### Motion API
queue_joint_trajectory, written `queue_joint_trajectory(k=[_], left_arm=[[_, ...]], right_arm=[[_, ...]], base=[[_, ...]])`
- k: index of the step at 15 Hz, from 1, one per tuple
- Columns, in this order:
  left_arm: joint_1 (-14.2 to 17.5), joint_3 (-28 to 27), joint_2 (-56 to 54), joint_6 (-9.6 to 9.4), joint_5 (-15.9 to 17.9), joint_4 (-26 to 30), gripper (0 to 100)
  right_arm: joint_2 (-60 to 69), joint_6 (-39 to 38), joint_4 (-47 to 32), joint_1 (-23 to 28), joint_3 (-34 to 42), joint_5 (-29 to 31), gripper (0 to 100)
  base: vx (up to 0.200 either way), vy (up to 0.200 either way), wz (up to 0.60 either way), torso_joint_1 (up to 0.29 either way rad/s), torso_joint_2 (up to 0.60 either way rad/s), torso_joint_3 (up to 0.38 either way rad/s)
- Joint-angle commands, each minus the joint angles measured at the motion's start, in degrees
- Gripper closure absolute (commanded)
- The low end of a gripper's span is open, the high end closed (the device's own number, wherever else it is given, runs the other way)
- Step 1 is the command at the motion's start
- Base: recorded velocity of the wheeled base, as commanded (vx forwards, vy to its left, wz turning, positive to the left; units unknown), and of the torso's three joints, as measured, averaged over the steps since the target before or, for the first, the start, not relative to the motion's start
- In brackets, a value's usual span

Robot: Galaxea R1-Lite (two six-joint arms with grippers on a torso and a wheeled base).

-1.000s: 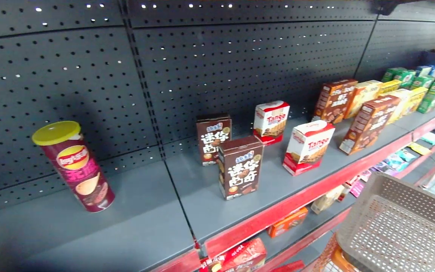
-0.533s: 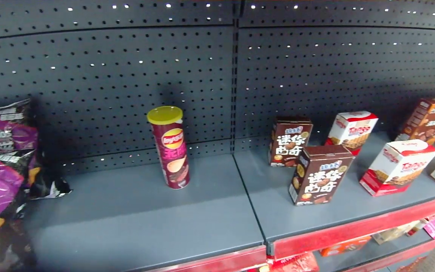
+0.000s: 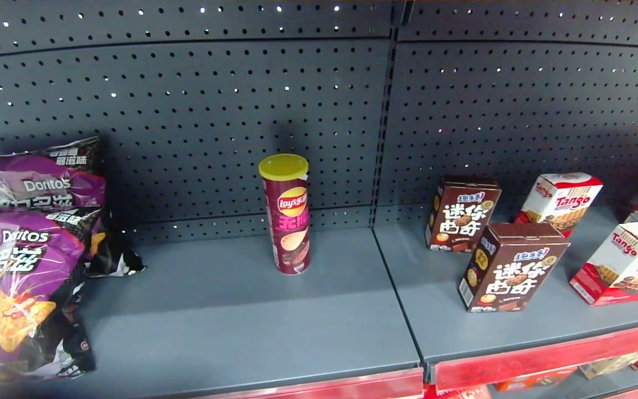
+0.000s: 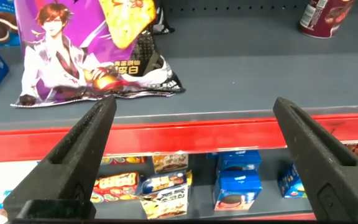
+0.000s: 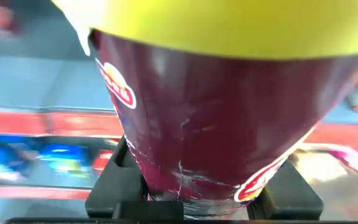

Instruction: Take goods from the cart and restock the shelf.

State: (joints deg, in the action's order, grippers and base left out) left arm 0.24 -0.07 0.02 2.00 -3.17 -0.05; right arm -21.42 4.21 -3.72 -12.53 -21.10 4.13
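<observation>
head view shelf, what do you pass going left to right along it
purple chip bags, chip can, rear brown box, front brown box, rear red and white box, front red and white box

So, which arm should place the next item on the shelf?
Right: the right pincer is shut on a chip can, probably ready to go beside the standing can on the shelf. The left pincer is open, holding nothing.

Dim shelf (image 3: 241, 310), light pinpricks through pegboard (image 3: 186, 111), soft shadow behind chip can (image 3: 288, 216), bowed edges
</observation>
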Motion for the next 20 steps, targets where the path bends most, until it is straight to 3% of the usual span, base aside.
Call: queue_joint_trajectory(k=[1,9,12,13,17,20], left_arm=[[0.0,0.0,0.1,0.02,-0.1,0.0,0],[0.0,0.0,0.1,0.02,-0.1,0.0,0],[0.0,0.0,0.1,0.02,-0.1,0.0,0],[0.0,0.1,0.1,0.02,-0.1,0.0,0],[0.0,0.0,0.1,0.02,-0.1,0.0,0],[-0.1,0.1,0.1,-2.53,3.1,0.1,0]], right_arm=[[3.4,-0.4,-0.1,-0.2,-0.6,-2.0,100],[5.0,-0.3,-0.3,-3.6,-2.9,-4.9,100],[4.6,-0.3,-0.9,-0.9,-2.7,-4.4,100],[5.1,-0.3,-3.0,1.5,-3.2,-4.5,100],[4.5,-0.1,-13.5,3.4,-9.7,-4.4,100],[6.0,0.0,-16.0,6.8,-10.0,-4.3,100]], base=[[0.000,0.000,0.00,0.000,0.00,0.000],[0.000,0.000,0.00,0.000,0.00,0.000],[0.000,0.000,0.00,0.000,0.00,0.000],[0.000,0.000,0.00,0.000,0.00,0.000],[0.000,0.000,0.00,0.000,0.00,0.000],[0.000,0.000,0.00,0.000,0.00,0.000]])
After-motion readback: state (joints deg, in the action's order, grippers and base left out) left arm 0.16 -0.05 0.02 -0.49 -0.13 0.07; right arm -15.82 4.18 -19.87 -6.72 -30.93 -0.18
